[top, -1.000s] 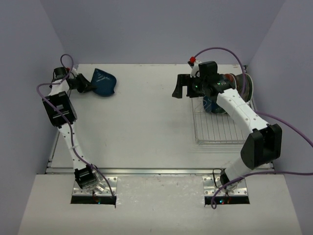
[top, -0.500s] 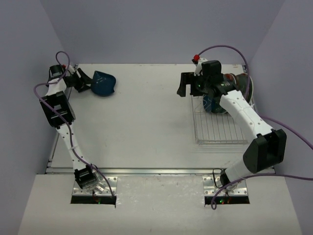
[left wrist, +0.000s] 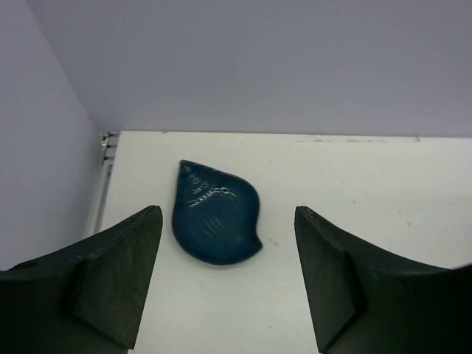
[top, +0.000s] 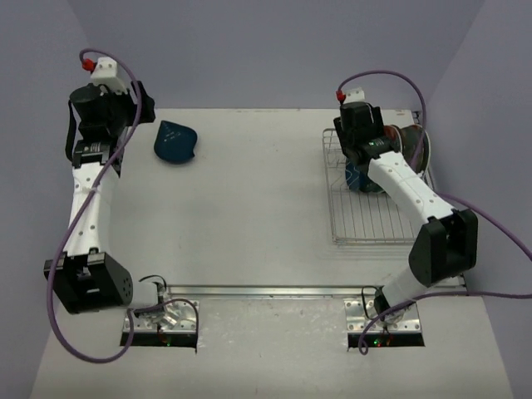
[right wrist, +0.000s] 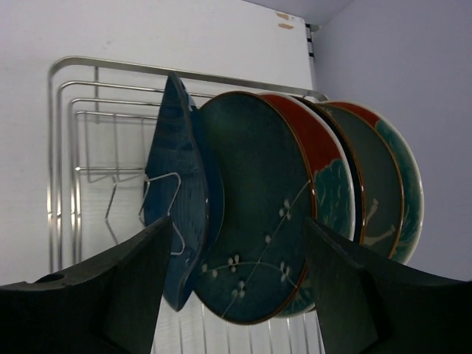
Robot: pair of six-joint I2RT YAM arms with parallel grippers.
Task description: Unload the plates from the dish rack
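Note:
The silver wire dish rack (top: 366,218) stands at the right of the table; the right wrist view shows its rim (right wrist: 74,96). Several plates stand on edge in it: a blue ribbed plate (right wrist: 177,169), a dark teal plate with pale blossoms (right wrist: 251,206), a red-rimmed one (right wrist: 324,158) and more behind (right wrist: 387,184). My right gripper (right wrist: 237,225) is open above the rack (top: 362,162), its fingers to either side of the blue and teal plates, touching neither. A blue shell-shaped plate (top: 174,141) lies flat on the table at the far left. My left gripper (left wrist: 227,217) is open and empty high above the table.
The back wall runs close behind the shell plate and the rack. The right wall (right wrist: 413,74) is close beside the rack's far plates. The near half of the rack (top: 374,224) holds no plates. Purple cables trail from both arms.

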